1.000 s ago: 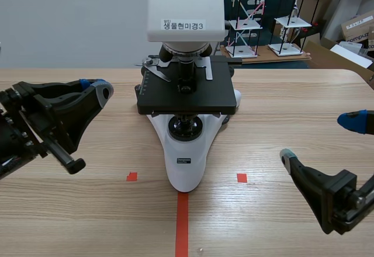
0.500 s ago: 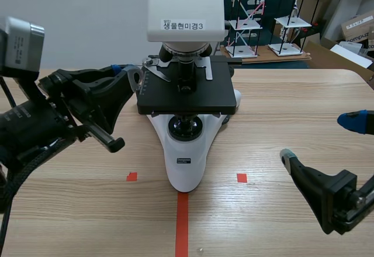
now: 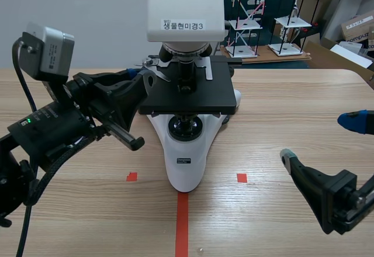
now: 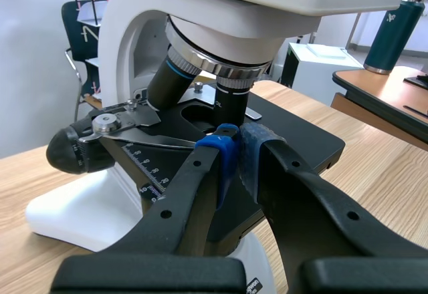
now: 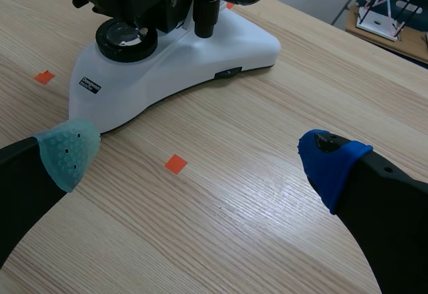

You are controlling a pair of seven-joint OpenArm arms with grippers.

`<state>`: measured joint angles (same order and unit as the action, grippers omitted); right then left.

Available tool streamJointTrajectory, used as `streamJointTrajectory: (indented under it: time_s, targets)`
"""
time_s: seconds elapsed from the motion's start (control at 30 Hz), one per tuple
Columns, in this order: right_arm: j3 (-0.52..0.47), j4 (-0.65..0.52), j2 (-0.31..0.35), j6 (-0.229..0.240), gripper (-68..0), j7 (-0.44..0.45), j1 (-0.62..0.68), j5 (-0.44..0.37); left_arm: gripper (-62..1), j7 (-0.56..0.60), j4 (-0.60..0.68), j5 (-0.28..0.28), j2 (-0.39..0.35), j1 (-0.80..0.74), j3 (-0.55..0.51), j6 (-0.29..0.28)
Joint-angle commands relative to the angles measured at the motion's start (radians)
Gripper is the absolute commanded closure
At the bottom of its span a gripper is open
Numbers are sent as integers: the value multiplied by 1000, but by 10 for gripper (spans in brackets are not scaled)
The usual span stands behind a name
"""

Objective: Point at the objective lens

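My left gripper (image 4: 234, 148) is clenched on nothing. Its two blue dotted pads (image 4: 224, 152) are pressed together into a single tip, and that tip is aimed straight up the line of the short black objective lens (image 4: 231, 99) with the silver collar. The lens hangs from the turret just ahead of and above the fingertips, over the flat black square stage (image 4: 301, 140) of the white-and-black laboratory microscope (image 3: 186, 152).

From the scene view, the left gripper (image 3: 146, 80) sits at the near left corner of the stage (image 3: 198, 96), beside the metal slide clip. It is close to the objective lens (image 3: 186, 70) but apart from it. I see no contact in either picture.

My right gripper (image 5: 200, 157) is released, with its grey-green and blue pads spread wide. It hovers low over the pale wooden table (image 3: 280, 93), well apart from the microscope, and has no part in this job.

I judge the pointing all but done. The closed tip is lined up and near its mark, and the lens is plainly singled out. At most, what is left is a slight nudge closer, or simply holding the pose so the gesture reads.
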<state>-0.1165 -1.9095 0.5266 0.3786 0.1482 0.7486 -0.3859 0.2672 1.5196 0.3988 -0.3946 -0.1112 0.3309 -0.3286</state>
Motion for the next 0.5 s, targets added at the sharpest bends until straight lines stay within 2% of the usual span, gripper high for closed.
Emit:
streamJointTrajectory:
  time_s: [0.0, 0.33, 0.47]
  targets:
    - [-8, -14, 11, -3, -679, 11, 0, -8, -25, 19, 13, -13, 16, 12, 8, 5]
    - [-8, -14, 11, -3, -679, 11, 0, -8, -25, -2, 13, -49, 37, 37, 45, 50]
    - [-8, -14, 11, -3, -679, 11, 0, -7, -25, -1, 13, -52, 43, 40, 45, 51]
